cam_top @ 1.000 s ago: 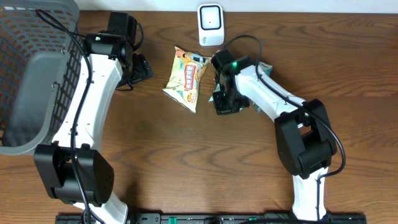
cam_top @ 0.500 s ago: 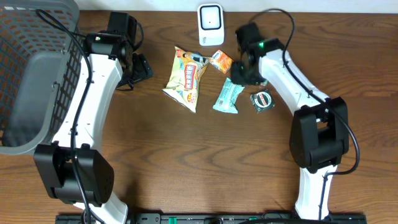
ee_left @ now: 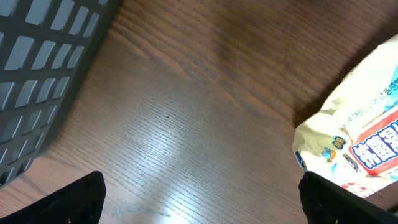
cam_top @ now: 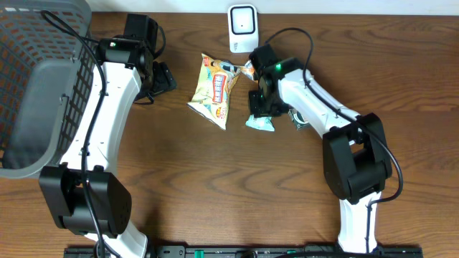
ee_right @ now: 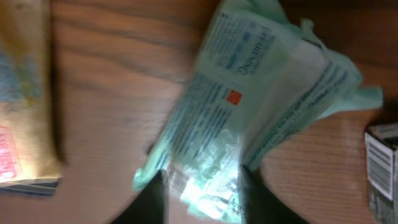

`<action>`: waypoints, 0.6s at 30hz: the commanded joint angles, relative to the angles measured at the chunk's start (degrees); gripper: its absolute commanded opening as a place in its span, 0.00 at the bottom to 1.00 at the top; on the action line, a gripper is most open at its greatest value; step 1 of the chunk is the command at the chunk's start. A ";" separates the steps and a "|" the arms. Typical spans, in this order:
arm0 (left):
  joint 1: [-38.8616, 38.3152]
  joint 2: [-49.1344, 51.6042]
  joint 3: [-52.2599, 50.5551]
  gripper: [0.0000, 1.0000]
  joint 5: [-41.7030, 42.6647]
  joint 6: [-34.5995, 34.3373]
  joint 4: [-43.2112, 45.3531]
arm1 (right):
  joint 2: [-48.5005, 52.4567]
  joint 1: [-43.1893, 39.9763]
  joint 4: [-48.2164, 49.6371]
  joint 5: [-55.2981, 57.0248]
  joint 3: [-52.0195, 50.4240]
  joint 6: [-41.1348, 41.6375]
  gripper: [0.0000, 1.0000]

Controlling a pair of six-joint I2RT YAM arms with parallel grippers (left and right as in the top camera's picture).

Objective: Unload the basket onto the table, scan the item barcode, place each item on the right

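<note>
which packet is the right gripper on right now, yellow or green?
The mint-green packet: its end lies between the fingertips of the right gripper. The yellow snack bag lies beside it, toward the left arm, untouched.

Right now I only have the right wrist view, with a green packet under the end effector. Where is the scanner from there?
Observer: Overhead, the white scanner stands at the table's far edge, beyond the right end effector.
Operator: And the left arm?
Observer: The left end effector hangs open over bare wood, between the grey basket and the yellow snack bag, holding nothing.
</note>
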 commanded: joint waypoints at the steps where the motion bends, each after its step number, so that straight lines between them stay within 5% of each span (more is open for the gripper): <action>1: 0.20 -0.28 0.20 0.98 -0.72 0.98 -0.20 | -0.07 0.22 2.05 6.69 -3.48 5.33 0.43; 9: 0.20 -0.28 0.20 0.98 -0.72 0.98 -0.20 | -0.15 0.22 4.33 8.28 -8.41 0.42 0.39; 15: 0.20 -0.28 0.20 0.98 -0.72 0.98 -0.20 | -0.15 0.24 3.32 -10.88 -6.73 -9.90 0.28; 18: 0.20 -0.28 0.20 0.98 -0.72 0.98 -0.20 | -0.15 0.94 -1.29 -13.20 -6.75 -12.20 0.32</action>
